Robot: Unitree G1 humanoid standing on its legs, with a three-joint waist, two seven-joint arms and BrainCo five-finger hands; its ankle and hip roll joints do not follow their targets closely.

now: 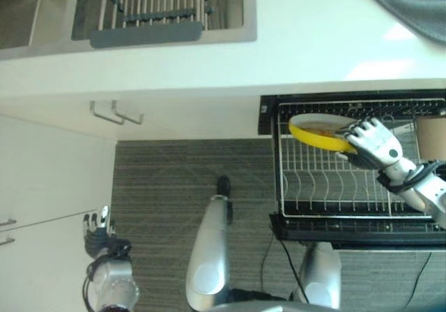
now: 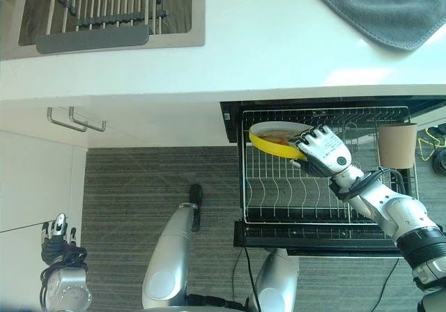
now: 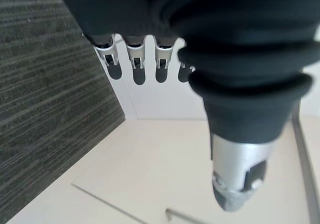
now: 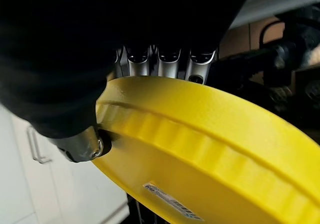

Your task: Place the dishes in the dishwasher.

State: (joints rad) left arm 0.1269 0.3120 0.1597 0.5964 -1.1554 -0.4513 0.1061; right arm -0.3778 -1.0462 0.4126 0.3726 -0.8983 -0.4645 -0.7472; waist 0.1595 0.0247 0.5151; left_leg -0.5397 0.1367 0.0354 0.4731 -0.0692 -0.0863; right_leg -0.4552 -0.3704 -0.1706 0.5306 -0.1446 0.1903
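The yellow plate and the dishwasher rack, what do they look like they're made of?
Yellow plate: likely plastic or melamine, with a matte, evenly coloured underside, a moulded ridged rim and a stuck-on label. Dishwasher rack: thin metal wire, light and shiny, probably coated or plated steel.

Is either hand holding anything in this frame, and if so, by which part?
The right hand pinches the yellow plate at its rim, fingers on one face and thumb on the other, above the dishwasher rack. The left hand hangs open, holding nothing.

Yellow plate (image 2: 273,139); silver wire dishwasher rack (image 2: 279,186); brown cup (image 2: 396,145); grey towel (image 2: 380,9); white countertop (image 2: 265,54); grey striped floor (image 2: 139,180); cream cabinets (image 1: 49,180)
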